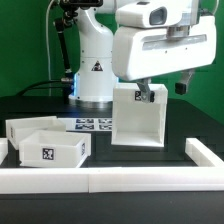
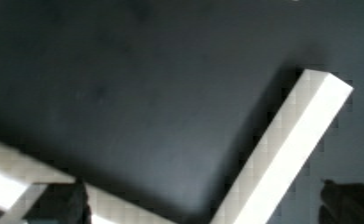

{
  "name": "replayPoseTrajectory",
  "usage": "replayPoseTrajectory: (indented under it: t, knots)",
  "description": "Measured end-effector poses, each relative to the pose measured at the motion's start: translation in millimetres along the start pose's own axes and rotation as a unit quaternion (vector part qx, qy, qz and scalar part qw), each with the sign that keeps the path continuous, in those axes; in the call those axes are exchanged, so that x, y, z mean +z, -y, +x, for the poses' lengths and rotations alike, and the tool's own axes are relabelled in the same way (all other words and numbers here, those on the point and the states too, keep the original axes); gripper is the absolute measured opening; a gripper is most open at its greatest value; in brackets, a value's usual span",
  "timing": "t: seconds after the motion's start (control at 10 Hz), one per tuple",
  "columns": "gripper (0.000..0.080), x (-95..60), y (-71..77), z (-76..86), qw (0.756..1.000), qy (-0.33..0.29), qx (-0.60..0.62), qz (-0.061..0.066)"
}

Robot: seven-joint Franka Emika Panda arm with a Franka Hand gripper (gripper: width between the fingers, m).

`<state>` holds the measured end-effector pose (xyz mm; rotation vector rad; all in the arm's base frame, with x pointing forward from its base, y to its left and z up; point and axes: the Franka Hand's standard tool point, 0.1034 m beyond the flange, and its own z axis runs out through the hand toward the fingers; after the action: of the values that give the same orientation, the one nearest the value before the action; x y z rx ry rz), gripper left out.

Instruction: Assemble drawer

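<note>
The drawer casing, a tall hollow white box, stands upright on the black table right of centre. My gripper hangs in front of it, to the right. In the wrist view my gripper is open, with the dark fingers far apart. One thin white border rail runs between them, and neither finger touches it. A second white edge crosses near one finger. The two small open-top trays sit side by side at the exterior view's left. The front one shows a square tag.
The marker board lies flat between the trays and the casing. A low white border rail runs along the front, and another rail runs along the exterior view's right. The robot base stands behind.
</note>
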<state>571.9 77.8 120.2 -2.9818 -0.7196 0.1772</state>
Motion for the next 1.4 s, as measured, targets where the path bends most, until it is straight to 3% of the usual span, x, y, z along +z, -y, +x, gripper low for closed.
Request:
replayPoseTrajectory:
  t: [0.6, 1.1, 1.4]
  knots:
    - [0.065, -0.5, 4.2, 1.5, 0.988, -0.002, 0.155, 0.002]
    - [0.065, -11.0, 35.2, -46.3, 0.973, -0.014, 0.229, -0.016]
    - [0.065, -9.8, 36.5, -49.9, 0.973, -0.012, 0.228, -0.016]
